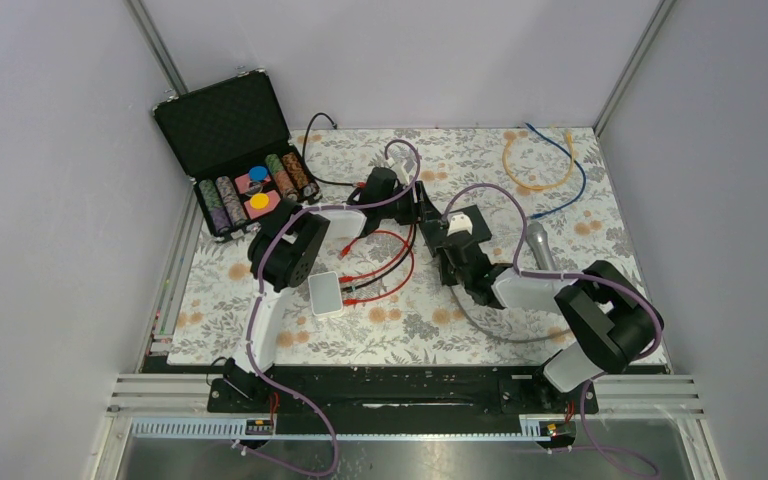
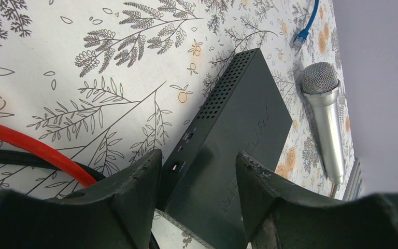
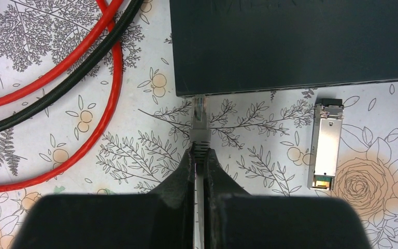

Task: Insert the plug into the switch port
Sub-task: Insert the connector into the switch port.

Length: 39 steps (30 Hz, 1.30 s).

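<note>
At the far left corner of the table (image 1: pixel 215 310) a black case (image 1: pixel 222 125) stands with its lid thrown back. Its tray holds poker chips (image 1: pixel 260 190) packed on edge in rows, with a few flat ones on top. Nearer the arms lies a small white box (image 1: pixel 325 293), closed, so its contents cannot be seen. Red cables (image 2: pixel 31 148) loop loosely beside it, clear of the work.

Toward the middle, the left gripper (image 2: pixel 197 155) sits over the near end of the black switch (image 2: pixel 238 114). Its fingers (image 2: pixel 134 187) are apart, one beside the switch's edge and the other over its top, most likely to keep the box from sliding when the plug is pushed. Whether they actually press on it, I cannot tell.

From the other side, the right gripper (image 3: pixel 199 153) has its fingers (image 3: pixel 184 176) pinched together on the grey boot of the plug (image 3: pixel 199 111). They hold it in line with the switch's front edge. The clear tip is right at that edge, at the mouth of a port, and looks not yet fully seated. A straight push seems to be what remains.

Just right of the plug, a small metal module (image 3: pixel 325 140) lies loose on the cloth. Further right rests a silver microphone (image 2: pixel 324 119), and a blue cable (image 2: pixel 303 33) lies beyond it.
</note>
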Motion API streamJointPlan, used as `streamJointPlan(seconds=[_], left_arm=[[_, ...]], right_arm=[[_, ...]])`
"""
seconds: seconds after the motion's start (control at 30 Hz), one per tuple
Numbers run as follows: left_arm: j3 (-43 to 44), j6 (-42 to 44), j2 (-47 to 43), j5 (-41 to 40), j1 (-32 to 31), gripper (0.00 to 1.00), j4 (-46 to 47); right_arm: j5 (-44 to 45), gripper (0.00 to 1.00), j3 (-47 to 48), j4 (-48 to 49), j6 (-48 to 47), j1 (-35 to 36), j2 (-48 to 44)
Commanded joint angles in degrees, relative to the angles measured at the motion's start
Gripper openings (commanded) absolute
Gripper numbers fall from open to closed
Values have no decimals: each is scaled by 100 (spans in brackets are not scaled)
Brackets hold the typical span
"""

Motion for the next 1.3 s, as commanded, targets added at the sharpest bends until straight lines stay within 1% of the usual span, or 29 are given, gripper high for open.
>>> streamJointPlan(seconds=[0.0, 0.2, 0.57, 0.97, 1.1, 1.27], left_arm=[[-169, 13, -80, 123, -117, 55, -176], [-196, 24, -88, 145, -115, 55, -135], [-244, 13, -73, 172, -200, 53, -51], [-235, 24, -20, 254, -265, 53, -37], [-247, -4, -2, 315, -284, 53, -14], [-244, 38, -20, 372, -277, 53, -62]], right_arm=[[321, 0, 46, 389, 90, -88, -190], [232, 0, -3, 495, 96, -200, -217], [-76, 0, 208, 382, 114, -218, -303], [-133, 0, 297, 352, 75, -215, -320], [-417, 0, 291, 594, -5, -218, -127], [-548, 0, 125, 830, -46, -220, -139]])
